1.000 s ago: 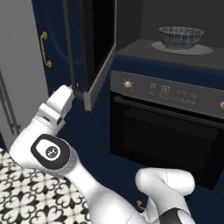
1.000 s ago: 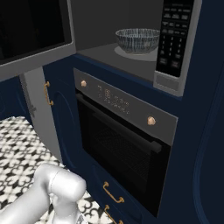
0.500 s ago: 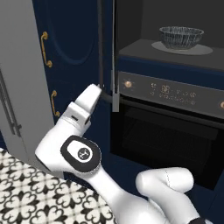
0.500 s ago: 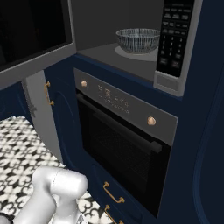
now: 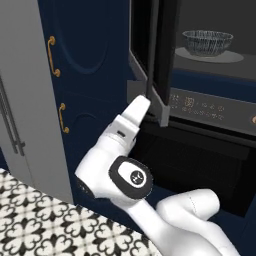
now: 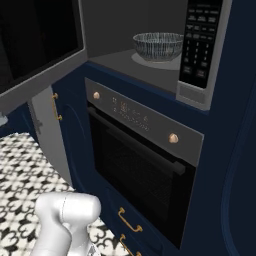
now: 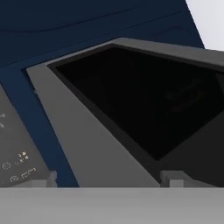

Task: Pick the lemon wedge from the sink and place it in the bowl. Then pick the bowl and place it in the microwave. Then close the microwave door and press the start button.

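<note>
The ribbed grey bowl (image 5: 207, 42) (image 6: 159, 46) sits on the pale turntable inside the microwave (image 6: 150, 65). Whether the lemon wedge lies in it I cannot tell, and the sink is out of view. The microwave door (image 5: 152, 55) (image 6: 35, 45) stands partly swung in, dark glass in a grey frame. My gripper (image 5: 139, 106) reaches up against the door's lower edge. In the hand view the gripper (image 7: 109, 180) is open and holds nothing, its fingertips (image 7: 173, 177) close to the door (image 7: 144, 109). The keypad (image 6: 202, 40) runs down the microwave's right side.
Below the microwave is a black oven (image 6: 145, 165) with a control strip (image 5: 200, 105) and brass knobs. A grey fridge panel (image 5: 25, 100) stands at left beside navy cabinet doors with brass handles (image 5: 51, 56). The floor is patterned tile (image 6: 25, 165).
The microwave door has swung to the right, toward the cavity. My arm has moved right along with the door's lower edge. The bowl has not moved.
</note>
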